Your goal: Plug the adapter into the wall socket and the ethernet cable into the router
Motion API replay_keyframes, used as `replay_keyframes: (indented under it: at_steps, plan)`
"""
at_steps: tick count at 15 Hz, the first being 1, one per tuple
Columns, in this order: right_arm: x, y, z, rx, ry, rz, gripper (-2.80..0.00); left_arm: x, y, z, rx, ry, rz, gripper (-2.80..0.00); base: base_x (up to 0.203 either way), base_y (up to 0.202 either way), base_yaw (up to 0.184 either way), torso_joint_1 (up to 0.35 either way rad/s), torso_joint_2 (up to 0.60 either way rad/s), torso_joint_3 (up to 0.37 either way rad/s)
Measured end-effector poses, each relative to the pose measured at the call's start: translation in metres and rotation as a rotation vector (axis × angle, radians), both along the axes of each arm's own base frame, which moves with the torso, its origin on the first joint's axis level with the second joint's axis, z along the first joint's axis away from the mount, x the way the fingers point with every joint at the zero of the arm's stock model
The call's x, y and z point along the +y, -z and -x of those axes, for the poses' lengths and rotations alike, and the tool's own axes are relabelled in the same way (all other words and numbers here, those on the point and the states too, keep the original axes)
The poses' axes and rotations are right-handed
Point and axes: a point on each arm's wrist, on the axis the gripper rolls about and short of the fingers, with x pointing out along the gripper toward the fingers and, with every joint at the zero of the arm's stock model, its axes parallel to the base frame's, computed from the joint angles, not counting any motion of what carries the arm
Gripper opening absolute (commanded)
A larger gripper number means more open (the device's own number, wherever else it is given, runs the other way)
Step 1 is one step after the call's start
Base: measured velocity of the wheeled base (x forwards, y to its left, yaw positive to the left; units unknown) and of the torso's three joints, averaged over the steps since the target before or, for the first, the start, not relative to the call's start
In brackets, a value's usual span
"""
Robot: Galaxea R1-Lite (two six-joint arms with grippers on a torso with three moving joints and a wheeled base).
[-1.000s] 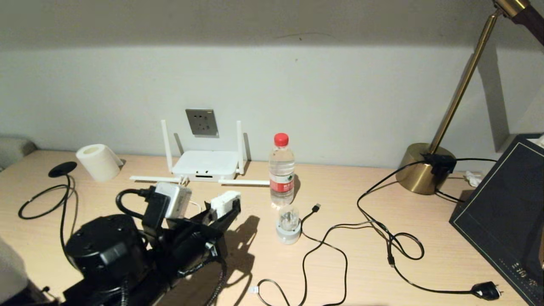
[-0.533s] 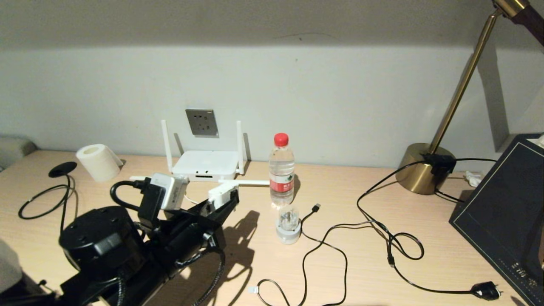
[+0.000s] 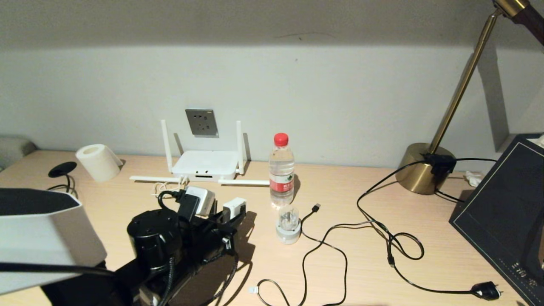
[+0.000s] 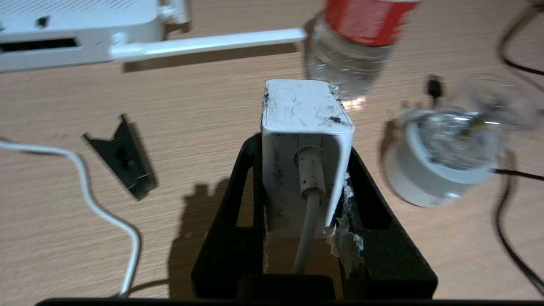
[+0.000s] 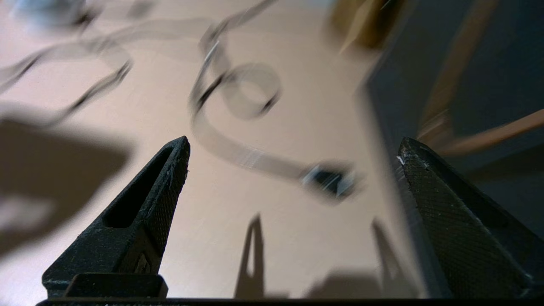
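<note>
The adapter sits clamped in your left gripper with its cord trailing backward, leaving the plug face free for the socket; your right gripper hangs open.

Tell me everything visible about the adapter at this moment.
The adapter is a small white cube-shaped plastic block with rounded edges, scuffed and smudged with dark marks. A thin white cord leaves its rear face through a ribbed strain relief. The left gripper is shut on it, black fingers pressing its two sides, holding it over the wooden desk in front of the router, beside the water bottle. It is not yet plugged into the wall socket.
</note>
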Motion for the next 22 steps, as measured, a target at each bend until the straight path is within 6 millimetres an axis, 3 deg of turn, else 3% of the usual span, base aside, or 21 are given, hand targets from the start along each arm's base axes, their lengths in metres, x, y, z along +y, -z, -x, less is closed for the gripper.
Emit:
replay_keyframes:
  at_steps: [2,10,12,14,19,20,22]
  plan:
    - [0.001,0.010,0.002,0.112,-0.050,-0.064,0.00,-0.001,0.006,-0.006,0.015,-0.088,0.004,-2.80,0.000,0.000,0.000,0.000,0.00,0.000]
    - [0.000,0.015,0.001,0.181,0.147,-0.110,0.00,0.001,0.028,-0.006,0.084,-0.192,-0.036,-2.80,0.000,0.000,0.000,0.000,0.00,0.000]
    - [0.000,0.015,0.000,0.186,0.177,-0.111,0.00,0.005,0.026,-0.008,0.072,-0.196,-0.058,-2.80,0.000,0.000,0.000,0.000,0.00,0.000]
    - [0.000,0.015,0.000,0.187,0.182,-0.112,0.00,0.005,0.010,-0.017,0.056,-0.198,-0.093,-2.80,0.000,0.000,0.000,0.000,0.00,0.000]
    - [0.000,0.016,0.001,0.185,0.181,-0.114,0.00,0.002,-0.071,-0.034,0.168,-0.183,-0.181,-2.80,0.000,0.000,0.000,0.000,0.00,0.000]
    - [0.000,0.016,0.001,0.185,0.180,-0.115,0.00,0.004,-0.081,-0.033,0.222,-0.179,-0.207,-2.80,0.000,0.000,0.000,0.000,0.00,0.000]
    - [0.000,0.016,0.001,0.186,0.175,-0.115,0.00,0.011,-0.081,-0.021,0.401,-0.175,-0.303,-2.80,0.000,0.000,0.000,0.000,0.00,0.000]
